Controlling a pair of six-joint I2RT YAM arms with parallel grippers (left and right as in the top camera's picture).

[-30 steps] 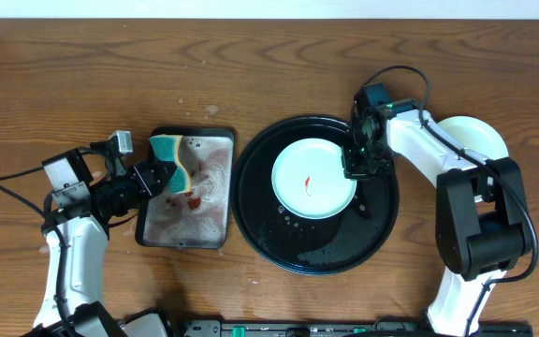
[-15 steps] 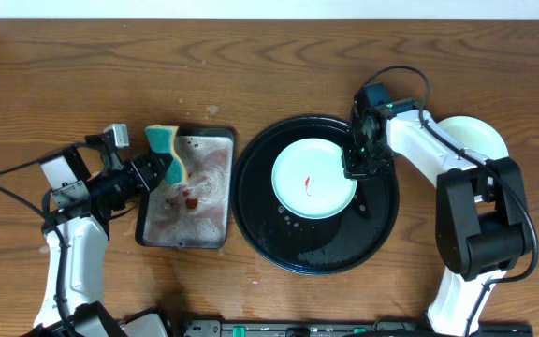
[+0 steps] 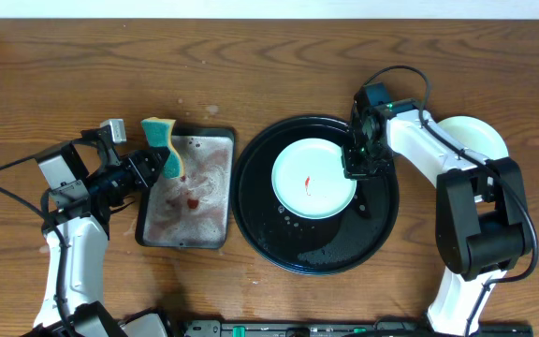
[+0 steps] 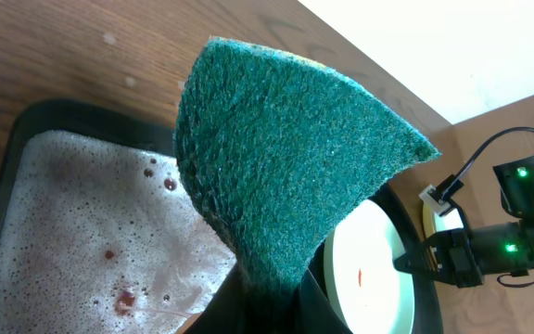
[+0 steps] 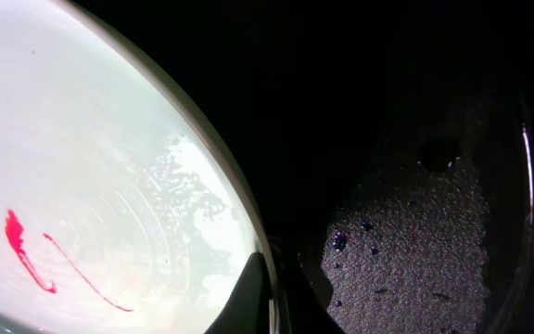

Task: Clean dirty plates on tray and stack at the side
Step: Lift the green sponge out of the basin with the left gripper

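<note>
A pale mint-white plate [image 3: 313, 178] with a red smear lies on the round black tray [image 3: 316, 248]. My right gripper [image 3: 356, 167] is shut on the plate's right rim; the right wrist view shows its fingers [image 5: 269, 295] pinching the rim of the plate [image 5: 82, 186] over the wet tray [image 5: 415, 232]. My left gripper [image 3: 150, 165] is shut on a green and yellow sponge [image 3: 165, 140] and holds it above the top left corner of the grey tray. The sponge [image 4: 286, 158] fills the left wrist view. Two cleaned plates [image 3: 475, 136] are stacked at the right.
A small rectangular grey tray [image 3: 187, 187] with foamy, red-stained water lies left of the black tray, and it also shows in the left wrist view [image 4: 72, 232]. Cables trail from both arms.
My left gripper still holds the sponge above the foamy tray and has shifted it only slightly. The right gripper and plate have not moved.
</note>
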